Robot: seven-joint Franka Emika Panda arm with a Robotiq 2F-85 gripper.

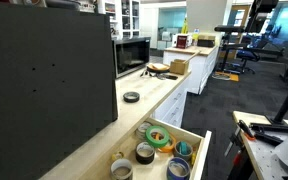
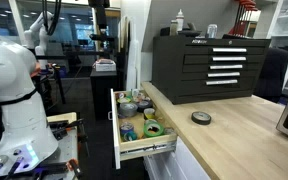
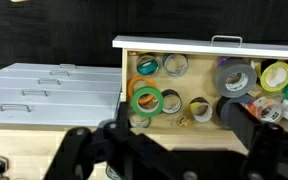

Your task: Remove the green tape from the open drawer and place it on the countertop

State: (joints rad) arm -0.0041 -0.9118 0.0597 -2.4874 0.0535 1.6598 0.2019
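The green tape [image 3: 147, 100] is not out yet. It lies flat in the open drawer [image 3: 184, 44], among the other rolls, so by my reckoning the whole job is still ahead of me: reach down, take the ring, lift it clear and set it on the counter [image 1: 154, 95]. It is a small bright green ring with a pale core showing through the middle, and in the wrist view its top face is unobstructed. An orange roll [image 3: 145, 66] sits just beside it, toward the drawer's white front, and a bigger grey roll [image 3: 234, 78] lies further along the drawer, apart from it. In both exterior views the tape [image 1: 159, 137] [image 2: 152, 128] is in the part of the drawer near the counter's front edge, not out by the handle. The drawer itself is pulled out from under that front edge, close to the counter's end corner. My fingers [image 3: 76, 150] hang above it at the bottom of the wrist view, dark and blurred, spread wide with nothing between them and touching nothing. A black roll [image 1: 131, 97] lies flat on the counter near the front edge. There is bare top around that roll, which I judge a fair place to put the tape down.
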